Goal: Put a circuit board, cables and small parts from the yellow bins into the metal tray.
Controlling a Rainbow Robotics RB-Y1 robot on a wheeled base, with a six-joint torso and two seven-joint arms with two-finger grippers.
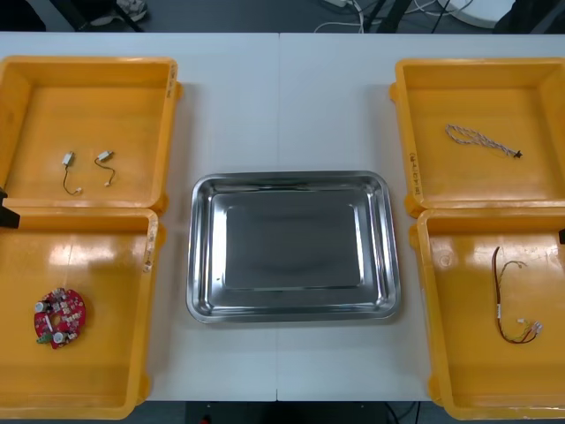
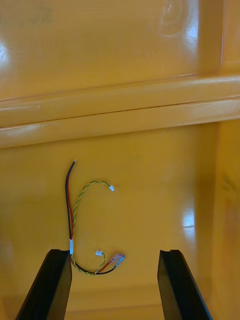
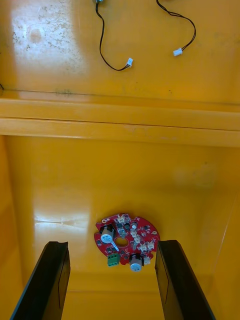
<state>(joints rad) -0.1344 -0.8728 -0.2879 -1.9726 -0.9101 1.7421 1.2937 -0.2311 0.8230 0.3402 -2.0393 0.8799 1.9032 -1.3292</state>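
Fingers apart to straddle what I'll pick from the yellow bins point(image 1: 88, 63): left gripper point(image 3: 112, 245) over the circuit board point(image 3: 126, 241), right gripper point(image 2: 114, 252) over the red and yellow cable point(image 2: 70, 210), probably slightly off-centre

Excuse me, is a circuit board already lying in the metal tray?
No, the metal tray is bare inside; the circuit board lies in a yellow bin.

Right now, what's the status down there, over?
Left gripper open above circuit board. Right gripper open above red and yellow cable. Metal tray bare, nothing blocking.
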